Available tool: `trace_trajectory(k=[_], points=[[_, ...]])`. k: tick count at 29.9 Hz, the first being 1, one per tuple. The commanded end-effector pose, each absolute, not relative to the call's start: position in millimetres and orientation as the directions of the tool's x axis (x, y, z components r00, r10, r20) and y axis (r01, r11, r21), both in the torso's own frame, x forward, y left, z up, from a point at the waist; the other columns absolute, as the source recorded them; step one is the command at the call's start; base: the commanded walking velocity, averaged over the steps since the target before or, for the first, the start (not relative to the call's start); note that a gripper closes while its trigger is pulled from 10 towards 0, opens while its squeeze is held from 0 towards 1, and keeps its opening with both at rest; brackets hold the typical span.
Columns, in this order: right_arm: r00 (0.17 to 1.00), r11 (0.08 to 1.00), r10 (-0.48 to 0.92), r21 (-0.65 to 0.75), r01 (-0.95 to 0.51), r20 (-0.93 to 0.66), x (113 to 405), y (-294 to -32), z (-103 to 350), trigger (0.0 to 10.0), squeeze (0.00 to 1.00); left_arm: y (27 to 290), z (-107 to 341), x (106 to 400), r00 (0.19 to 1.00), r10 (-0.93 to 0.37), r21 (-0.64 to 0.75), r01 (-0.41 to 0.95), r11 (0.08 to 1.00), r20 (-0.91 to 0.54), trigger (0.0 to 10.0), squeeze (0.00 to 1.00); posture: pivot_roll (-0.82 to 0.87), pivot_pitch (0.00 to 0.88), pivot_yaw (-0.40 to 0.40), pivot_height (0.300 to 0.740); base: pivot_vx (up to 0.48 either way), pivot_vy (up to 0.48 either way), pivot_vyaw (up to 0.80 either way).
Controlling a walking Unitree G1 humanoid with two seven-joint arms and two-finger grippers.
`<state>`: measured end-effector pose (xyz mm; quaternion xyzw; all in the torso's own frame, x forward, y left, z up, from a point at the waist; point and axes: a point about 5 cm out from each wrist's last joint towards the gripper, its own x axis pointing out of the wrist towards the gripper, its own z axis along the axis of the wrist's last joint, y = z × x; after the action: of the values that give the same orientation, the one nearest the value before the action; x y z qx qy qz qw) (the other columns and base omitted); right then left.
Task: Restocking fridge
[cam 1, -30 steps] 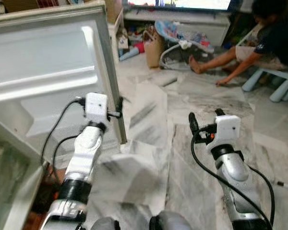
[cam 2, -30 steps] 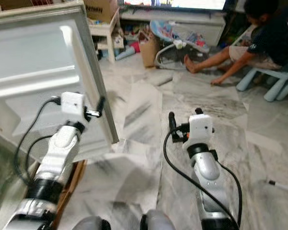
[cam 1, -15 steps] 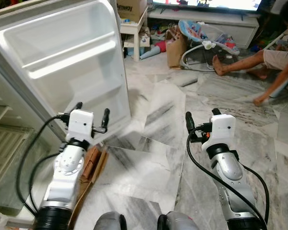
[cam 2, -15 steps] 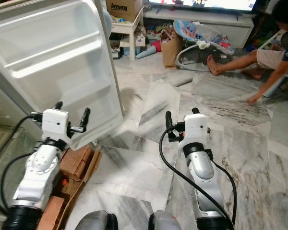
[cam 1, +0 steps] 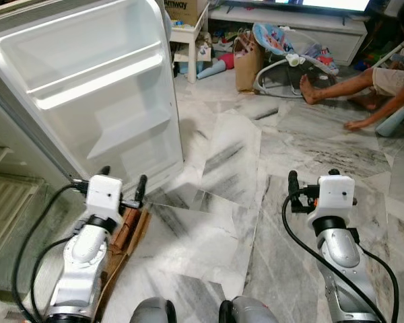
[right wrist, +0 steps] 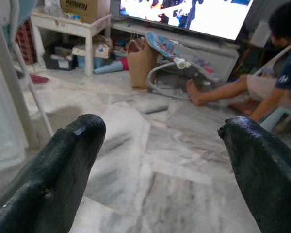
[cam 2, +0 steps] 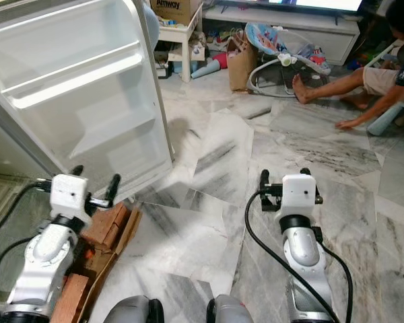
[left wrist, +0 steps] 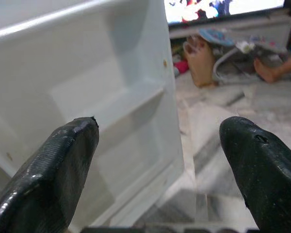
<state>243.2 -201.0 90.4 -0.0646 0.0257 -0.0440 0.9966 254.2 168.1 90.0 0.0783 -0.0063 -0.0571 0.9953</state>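
Fridge door (cam 1: 94, 87) is seen swung wide open, its inner shelves bare. A second ago the left gripper (cam 1: 122, 190) was held against the door's edge; it is now drawn back, just short of the lower corner, fingers spread and nothing held. The right gripper (cam 1: 312, 185) is held over the marble floor (cam 1: 222, 168), also spread and empty, shifted slightly rightward. Bricks (cam 2: 104, 225) are noted under the fridge front. A person (cam 1: 384, 74) is seated on a low chair, well apart. Door-opening is judged complete; no goods to stock are seen, so fetching is presumed next.
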Motion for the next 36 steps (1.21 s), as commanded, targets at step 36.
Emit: trace_trajectory(k=[36], points=[[0.999,0.996,-0.051,-0.078,0.051,0.002,253.1,-189.3,103.5,10.0,0.0,155.3,98.7,267.9,0.981,-0.192,0.092,0.19,0.977,0.005,10.0,0.0,-0.11,0.049,0.01,0.74,0.0,0.0,-0.73]])
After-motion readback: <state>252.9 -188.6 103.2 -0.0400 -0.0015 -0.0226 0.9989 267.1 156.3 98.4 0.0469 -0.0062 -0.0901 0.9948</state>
